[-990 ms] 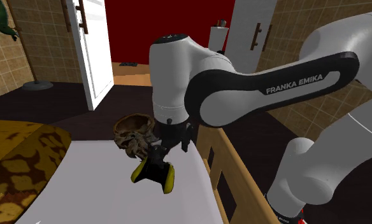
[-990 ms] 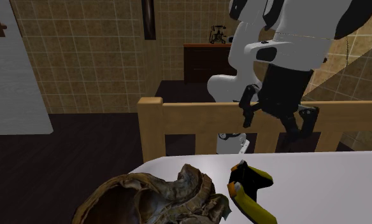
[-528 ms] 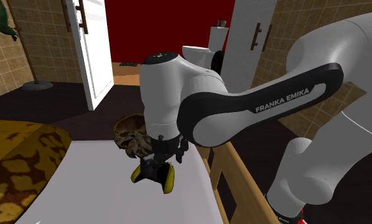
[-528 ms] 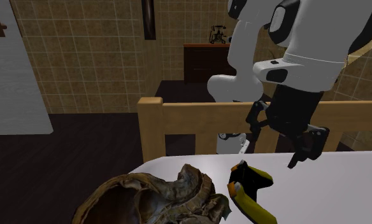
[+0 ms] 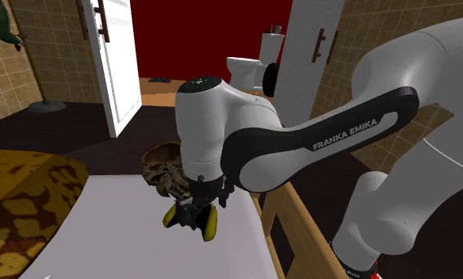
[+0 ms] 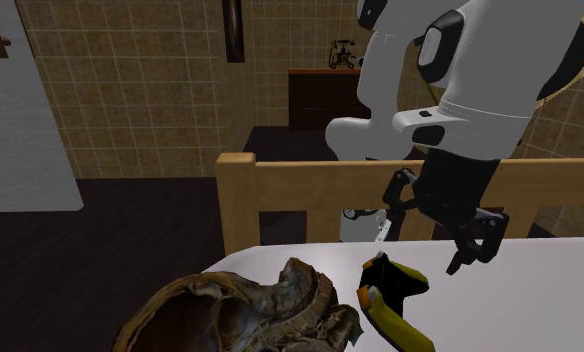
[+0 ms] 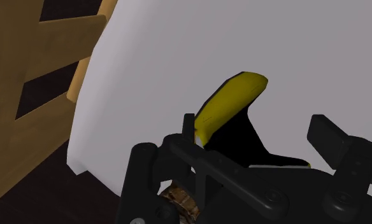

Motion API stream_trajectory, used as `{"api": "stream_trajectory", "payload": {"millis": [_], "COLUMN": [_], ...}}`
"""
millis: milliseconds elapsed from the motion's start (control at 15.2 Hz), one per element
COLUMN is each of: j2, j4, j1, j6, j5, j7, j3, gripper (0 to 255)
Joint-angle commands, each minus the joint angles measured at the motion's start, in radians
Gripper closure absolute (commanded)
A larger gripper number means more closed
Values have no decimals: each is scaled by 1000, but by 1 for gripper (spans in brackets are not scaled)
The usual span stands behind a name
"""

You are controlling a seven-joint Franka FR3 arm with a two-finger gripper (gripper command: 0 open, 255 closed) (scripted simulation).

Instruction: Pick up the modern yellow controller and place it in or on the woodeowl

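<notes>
White arm [image 5: 301, 143] bent downward, black gripper [image 6: 421, 250] spread apart over yellow controller [image 6: 398, 292]

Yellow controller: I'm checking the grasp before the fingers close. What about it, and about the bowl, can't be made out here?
- Shoulder view: the controller has its middle hidden behind the gripper.
- Second exterior view: the bottom edge cuts off the controller's near end and part of the brown bowl.
- Wrist view: the gripper's own body covers the controller's near part. Whether the gripper touches it cannot be told.
</notes>
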Motion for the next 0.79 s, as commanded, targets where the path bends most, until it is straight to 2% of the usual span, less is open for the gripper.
{"api": "stream_trajectory", "payload": {"millis": [0,66,132,726], "j2": [0,0,0,0], "j4": [0,0,0,0], "j1": [0,0,0,0], "j6": [0,0,0,0], "j5": [0,0,0,0], "j7": [0,0,0,0], "j3": [0,0,0,0], "gripper": [0,0,255,255]}}
